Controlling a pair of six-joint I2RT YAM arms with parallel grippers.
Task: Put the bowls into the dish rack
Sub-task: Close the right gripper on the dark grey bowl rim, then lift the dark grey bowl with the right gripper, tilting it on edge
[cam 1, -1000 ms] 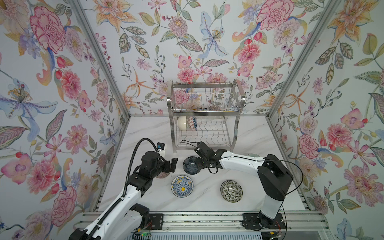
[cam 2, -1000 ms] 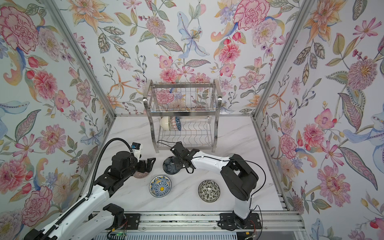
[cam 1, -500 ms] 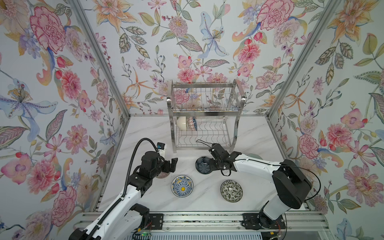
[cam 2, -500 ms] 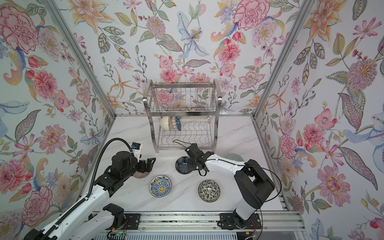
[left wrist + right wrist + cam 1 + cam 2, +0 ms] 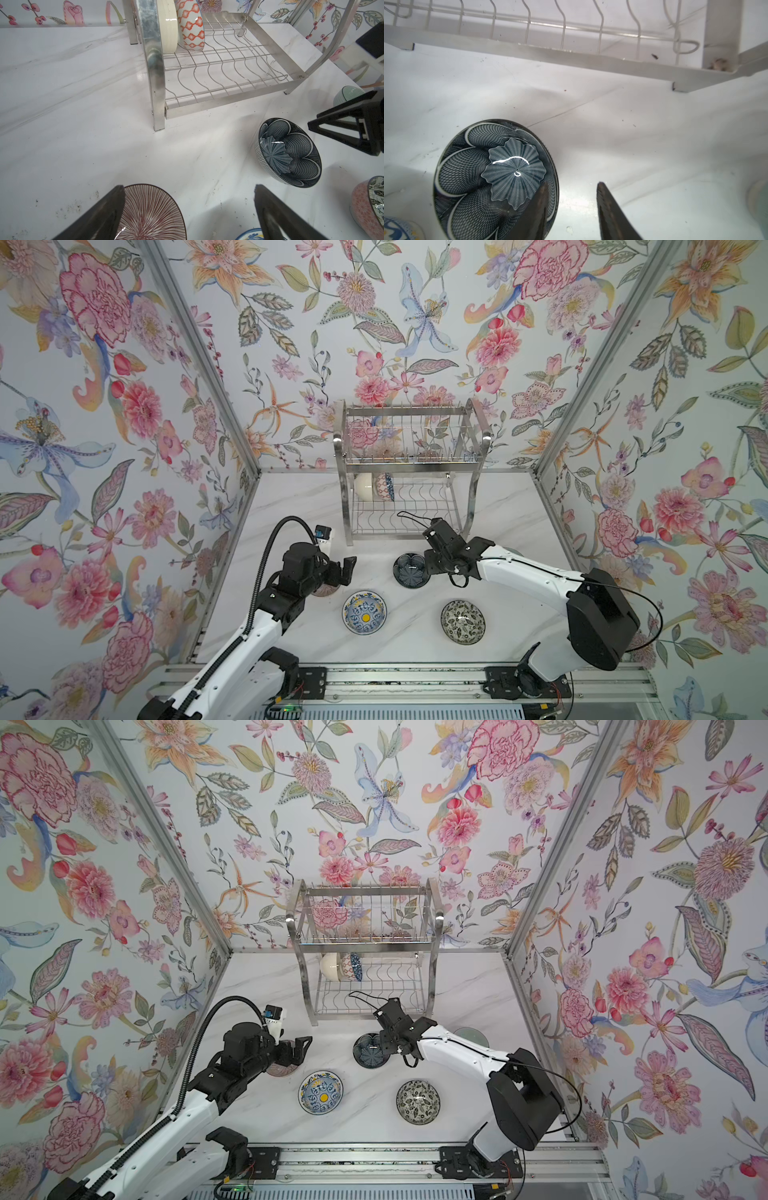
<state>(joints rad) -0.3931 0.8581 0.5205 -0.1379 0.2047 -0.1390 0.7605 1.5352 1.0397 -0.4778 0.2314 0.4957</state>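
On the white marble tabletop (image 5: pixel 291 506), items as found:

1. Dish rack (image 5: pixel 411 467), two-tier steel wire, against the back wall. The lower shelf's left end holds a cream bowl (image 5: pixel 363 486) and a red lattice bowl (image 5: pixel 385 486), both on edge and side by side. No bowl can be made out on the upper tier.
2. Dark navy flower bowl (image 5: pixel 494 178), upright on the table just in front of the rack.
3. Right gripper (image 5: pixel 571 197), at that bowl's right rim. One finger is over the bowl's inside and the other is outside it. The jaws are parted and clamp nothing.
4. Mauve ribbed bowl (image 5: pixel 149 214), upright on the table at the left, partly under the left arm in both top views.
5. Left gripper (image 5: pixel 189 187), over that bowl's edge, jaws spread wide and empty.
6. Blue-white yellow-centred bowl (image 5: pixel 364 612), upright near the front, left of centre.
7. Black-white leafy bowl (image 5: pixel 462 621), upright near the front, to its right.
8. Pale green bowl (image 5: pixel 471 1036), on the table behind the right arm, mostly hidden.
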